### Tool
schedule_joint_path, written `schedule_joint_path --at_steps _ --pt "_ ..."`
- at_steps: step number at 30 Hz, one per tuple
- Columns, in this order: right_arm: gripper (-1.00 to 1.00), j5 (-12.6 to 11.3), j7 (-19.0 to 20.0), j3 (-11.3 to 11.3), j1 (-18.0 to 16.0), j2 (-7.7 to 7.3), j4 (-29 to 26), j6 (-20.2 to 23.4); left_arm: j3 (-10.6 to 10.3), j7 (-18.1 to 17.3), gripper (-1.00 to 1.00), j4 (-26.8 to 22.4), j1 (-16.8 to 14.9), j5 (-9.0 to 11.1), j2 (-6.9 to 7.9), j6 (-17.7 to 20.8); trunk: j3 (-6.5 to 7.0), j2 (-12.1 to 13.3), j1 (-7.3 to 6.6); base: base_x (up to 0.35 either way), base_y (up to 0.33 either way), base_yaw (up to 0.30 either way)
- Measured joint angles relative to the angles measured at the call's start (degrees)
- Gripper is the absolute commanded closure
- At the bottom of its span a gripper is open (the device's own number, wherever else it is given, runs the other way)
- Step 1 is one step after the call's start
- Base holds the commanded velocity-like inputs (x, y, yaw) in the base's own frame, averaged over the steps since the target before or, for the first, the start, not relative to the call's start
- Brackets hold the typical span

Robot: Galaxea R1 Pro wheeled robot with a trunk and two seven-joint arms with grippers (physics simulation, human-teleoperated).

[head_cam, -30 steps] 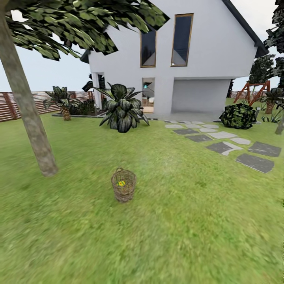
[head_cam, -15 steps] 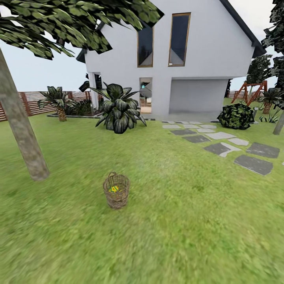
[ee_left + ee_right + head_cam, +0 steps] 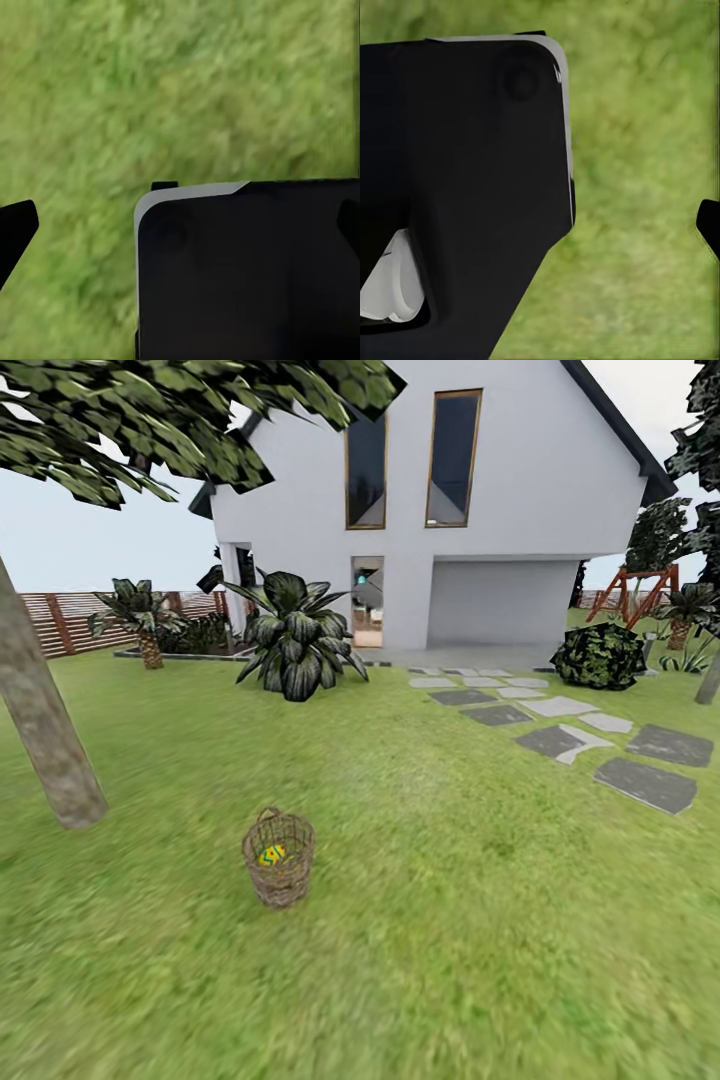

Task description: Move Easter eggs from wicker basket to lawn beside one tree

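Of the left pincer [image 3: 180, 225] the left wrist view shows two dark finger tips at opposite edges of the picture, wide apart, with grass and a black robot body panel between them and nothing gripped. Of the right pincer only one dark tip [image 3: 709, 225] shows at the edge of the right wrist view, over grass and beside a black panel, so how far it is open cannot be told.

In the head view the garden spreads out before a white house [image 3: 440, 500] with tall dark windows. The lawn [image 3: 450, 920] is a wide, mottled green stretch filling the lower part. Grey stepping stones [image 3: 560, 735] run across it at the right. The tree [image 3: 45, 735] stands at the left, its pale mottled trunk leaning slightly, its blocky green leaves overhead. A brown slat fence [image 3: 60, 622] closes the far left.

The wicker basket [image 3: 278, 870] stands upright on the lawn, mouth upward, near the tree but apart from it, a small loop handle at its far rim. Inside, through the open tan weave, one Easter egg [image 3: 272, 854] shows, yellow with a blue band; which way it points is too small to tell.
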Motion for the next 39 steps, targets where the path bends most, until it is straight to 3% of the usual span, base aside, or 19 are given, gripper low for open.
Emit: schedule_joint_path --at_steps 39 --pt "-1.0 0.06 0.0 0.0 0.01 0.05 0.02 -0.01 0.0 0.06 -1.0 0.0 0.0 0.04 0.0 -0.01 0.0 0.0 0.0 0.261 -0.219 0.0"
